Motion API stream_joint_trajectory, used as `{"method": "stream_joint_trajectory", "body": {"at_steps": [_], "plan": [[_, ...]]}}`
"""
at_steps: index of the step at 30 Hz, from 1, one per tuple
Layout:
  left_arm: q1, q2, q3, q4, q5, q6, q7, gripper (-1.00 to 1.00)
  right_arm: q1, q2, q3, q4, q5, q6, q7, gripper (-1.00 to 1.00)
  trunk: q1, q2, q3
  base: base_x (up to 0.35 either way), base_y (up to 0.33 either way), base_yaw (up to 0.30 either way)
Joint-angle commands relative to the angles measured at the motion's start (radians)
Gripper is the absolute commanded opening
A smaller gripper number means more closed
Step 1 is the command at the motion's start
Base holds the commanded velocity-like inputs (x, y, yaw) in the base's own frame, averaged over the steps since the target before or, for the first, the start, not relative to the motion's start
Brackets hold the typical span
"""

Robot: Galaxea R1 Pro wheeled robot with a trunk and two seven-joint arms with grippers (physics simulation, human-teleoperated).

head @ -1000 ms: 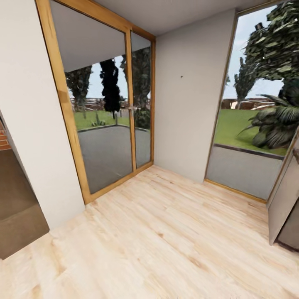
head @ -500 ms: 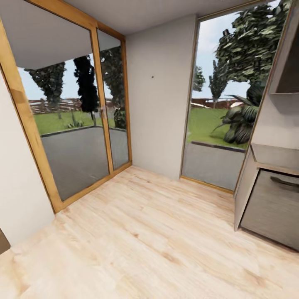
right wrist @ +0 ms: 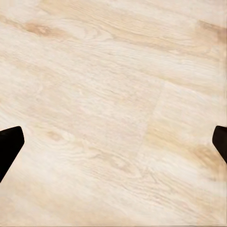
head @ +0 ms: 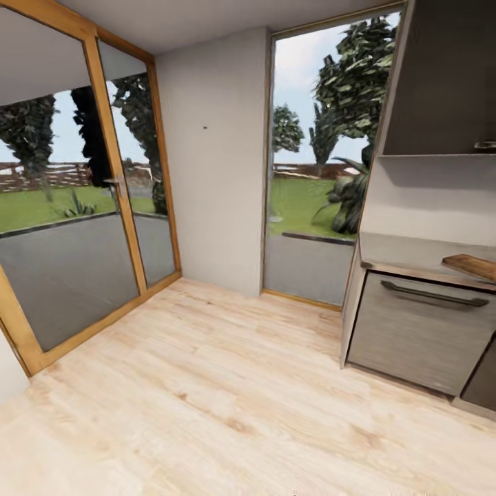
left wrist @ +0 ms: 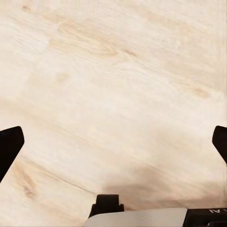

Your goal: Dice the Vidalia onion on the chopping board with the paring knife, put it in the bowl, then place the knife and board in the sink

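Faced the white wall and tall window, the chopping board [head: 472, 266] on the countertop [head: 393, 246] only at the far right edge, left gripper [left wrist: 113, 142] and right gripper [right wrist: 113, 142] both spread wide above plank floor [head: 227, 393].

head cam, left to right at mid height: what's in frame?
Glass door → white wall → tall window → cabinet drawer, with the countertop above it and the chopping board at the far right edge.
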Motion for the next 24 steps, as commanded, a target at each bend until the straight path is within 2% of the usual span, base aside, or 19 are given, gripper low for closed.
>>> {"method": "stream_joint_trajectory", "body": {"at_steps": [1,24], "plan": [[0.000,0.000,0.000,-0.001,0.000,-0.002,0.000,1.00,0.000,0.000,0.000,0.000,-0.003,-0.002,-0.001,1.00,0.000,0.000,-0.001,0.000,-0.319,-0.271],[0.000,0.001,0.000,0.000,0.000,-0.002,0.000,1.00,0.000,-0.001,0.000,0.000,-0.003,-0.002,-0.001,1.00,0.000,0.000,-0.001,0.000,-0.319,-0.271]]}}
